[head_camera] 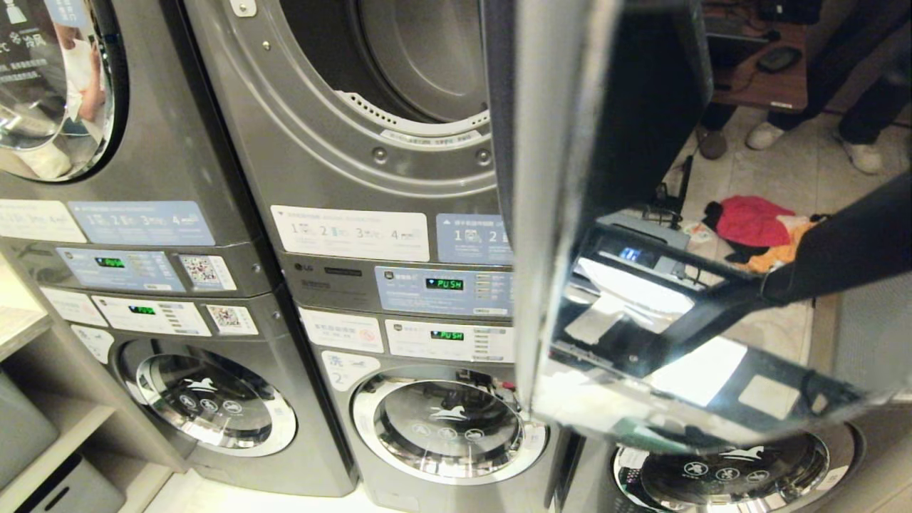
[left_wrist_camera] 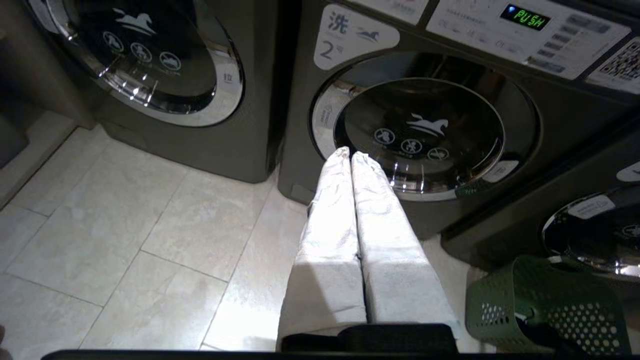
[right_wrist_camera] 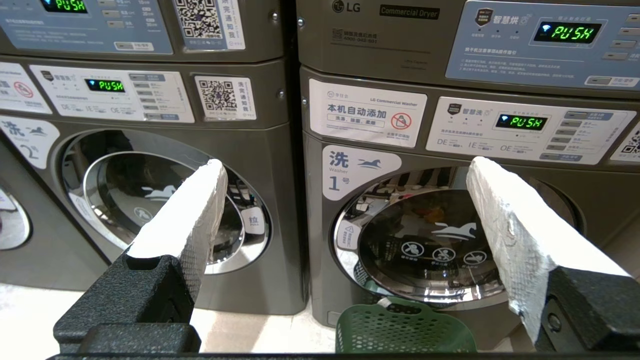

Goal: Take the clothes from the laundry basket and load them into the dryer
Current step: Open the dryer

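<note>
The middle upper dryer [head_camera: 399, 64] stands with its round door [head_camera: 563, 214] swung open toward me, the drum dark inside. A green perforated laundry basket [left_wrist_camera: 545, 310] sits on the floor in front of washer 1 [right_wrist_camera: 445, 235], and its rim [right_wrist_camera: 405, 330] shows in the right wrist view. Red and orange clothes [head_camera: 755, 228] appear at the right by the shiny door; I cannot tell whether that is a reflection. My left gripper [left_wrist_camera: 350, 154] is shut with nothing in it, low over the floor before washer 2. My right gripper [right_wrist_camera: 346, 167] is open and empty, facing the two lower washers.
Stacked grey machines fill the wall, their lower doors [head_camera: 449, 427] shut. The open dryer door juts out at the right. Shelves [head_camera: 43, 399] stand at the left. People's legs and shoes [head_camera: 862, 153] show at the upper right. Pale tiled floor [left_wrist_camera: 125, 235] lies before the machines.
</note>
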Robot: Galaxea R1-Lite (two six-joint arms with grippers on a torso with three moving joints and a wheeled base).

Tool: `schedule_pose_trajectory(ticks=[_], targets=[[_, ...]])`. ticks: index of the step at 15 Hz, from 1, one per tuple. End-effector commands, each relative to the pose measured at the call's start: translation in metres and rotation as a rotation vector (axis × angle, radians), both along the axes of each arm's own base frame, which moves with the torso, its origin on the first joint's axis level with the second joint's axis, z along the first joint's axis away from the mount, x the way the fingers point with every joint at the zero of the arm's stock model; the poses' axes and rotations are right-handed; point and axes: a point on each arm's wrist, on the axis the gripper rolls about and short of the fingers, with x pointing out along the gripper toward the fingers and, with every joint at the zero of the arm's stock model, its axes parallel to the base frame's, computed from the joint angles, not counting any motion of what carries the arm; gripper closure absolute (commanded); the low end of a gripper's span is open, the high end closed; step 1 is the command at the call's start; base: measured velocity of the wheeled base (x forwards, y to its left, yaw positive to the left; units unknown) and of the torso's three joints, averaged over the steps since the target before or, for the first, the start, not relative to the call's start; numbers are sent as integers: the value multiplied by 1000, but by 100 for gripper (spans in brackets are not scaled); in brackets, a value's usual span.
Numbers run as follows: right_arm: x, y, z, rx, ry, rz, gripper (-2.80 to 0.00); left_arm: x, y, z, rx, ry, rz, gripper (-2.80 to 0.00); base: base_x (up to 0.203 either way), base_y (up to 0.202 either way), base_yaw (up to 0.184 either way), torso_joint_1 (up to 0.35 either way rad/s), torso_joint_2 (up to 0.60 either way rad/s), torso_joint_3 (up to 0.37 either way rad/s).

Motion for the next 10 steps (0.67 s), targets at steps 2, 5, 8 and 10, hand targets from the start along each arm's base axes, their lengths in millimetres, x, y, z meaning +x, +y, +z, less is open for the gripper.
schedule_pose_trajectory(ticks=[2, 5, 8, 10], targets=[[1, 0, -2, 0, 7, 0, -280, -10, 0, -4, 3, -112, -21, 0, 0, 0, 0, 0, 0, 0], [1, 0, -2, 0, 7, 0, -280, -21, 0, -7, 7, -265, -49, 0, 0, 0, 0, 0, 0, 0], [1, 0, -2, 0, 7, 0, -280, -22, 0, -7, 7, -293, -48, 0, 0, 0, 0, 0, 0, 0], [1, 0, -2, 0, 7, 0, -280, -22, 0, -7, 10, -300, -45, 0, 0, 0, 0, 0, 0, 0]])
